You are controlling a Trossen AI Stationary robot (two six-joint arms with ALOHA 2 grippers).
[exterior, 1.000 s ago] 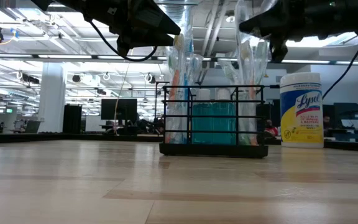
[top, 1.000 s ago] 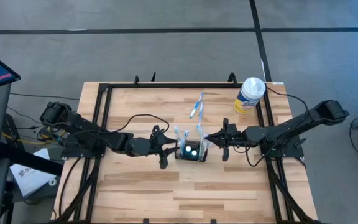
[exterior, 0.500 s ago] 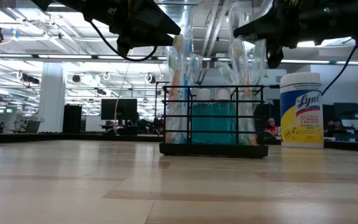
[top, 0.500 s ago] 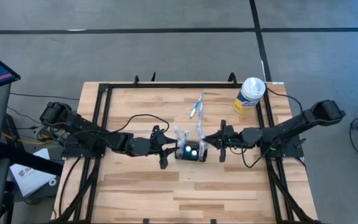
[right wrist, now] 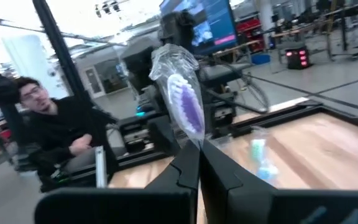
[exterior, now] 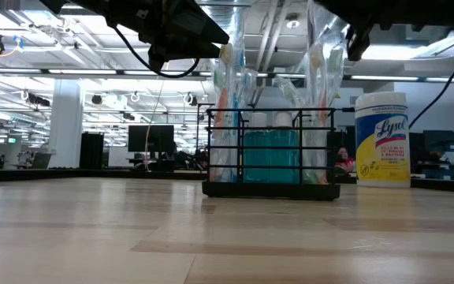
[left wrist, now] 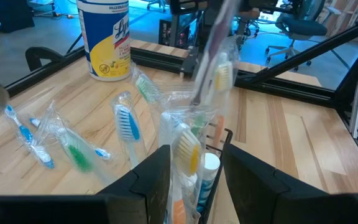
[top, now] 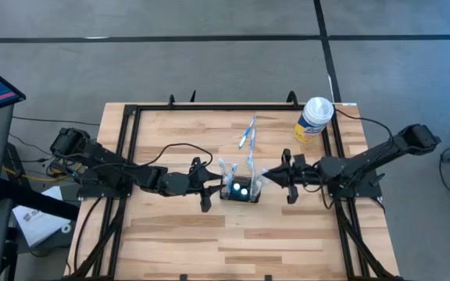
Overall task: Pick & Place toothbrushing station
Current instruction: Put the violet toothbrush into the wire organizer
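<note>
The toothbrushing station (top: 241, 191), a black wire rack (exterior: 270, 150), stands on the table's middle with several plastic-wrapped toothbrushes upright in it. My left gripper (top: 216, 187) is at the rack's left end, above its rim, its fingers (left wrist: 157, 180) on either side of a wrapped brush with yellow bristles (left wrist: 188, 149). My right gripper (top: 266, 178) hovers at the rack's right end, shut on a wrapped brush with purple bristles (right wrist: 185, 102). My left gripper comes level from the table's left, and the yellow-bristled brush's wrapper (left wrist: 166, 134) fills the gap between its fingers at head height. That brush stands upright in the station. My right gripper pinches the purple-bristled brush just under its head (right wrist: 191, 142) between shut fingers, level from the table's right and across the brush. The head sticks up past the fingertips and the shaft (left wrist: 211, 50) slants down toward the rack. Whether its lower end is clear, I cannot tell.
A white-and-yellow wipes canister (top: 313, 119) stands at the table's far right corner. Loose wrapped toothbrushes (top: 247, 134) lie on the wood behind the station. Black frame rails (top: 209, 108) border the table. A person (right wrist: 48, 130) sits beyond the table's left side.
My right gripper first reached in toward the station, then rose and drew back a little toward the table's right edge, staying shut. The wrapped brush in it has come up higher out of the rack's right end.
</note>
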